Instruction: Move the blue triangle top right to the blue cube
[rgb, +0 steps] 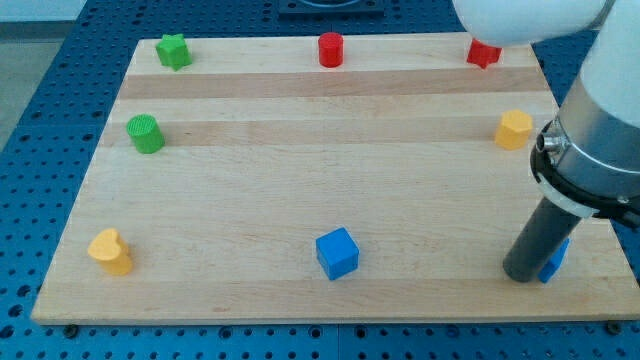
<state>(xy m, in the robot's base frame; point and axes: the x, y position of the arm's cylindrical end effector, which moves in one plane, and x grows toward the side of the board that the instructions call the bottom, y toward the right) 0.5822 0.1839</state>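
The blue cube (337, 252) sits on the wooden board (300, 150) near the view's bottom, a little right of centre. The blue triangle (556, 260) lies at the bottom right and is mostly hidden behind my rod; only a blue sliver shows on the rod's right side. My tip (523, 273) rests on the board right against the triangle's left side, far to the right of the cube.
A green star (173, 50), a red cylinder (331, 49) and a red block (484, 53) line the top edge. A green cylinder (145, 133) is at the left, a yellow block (110, 251) at bottom left, a yellow block (514, 130) at the right. The arm covers the right edge.
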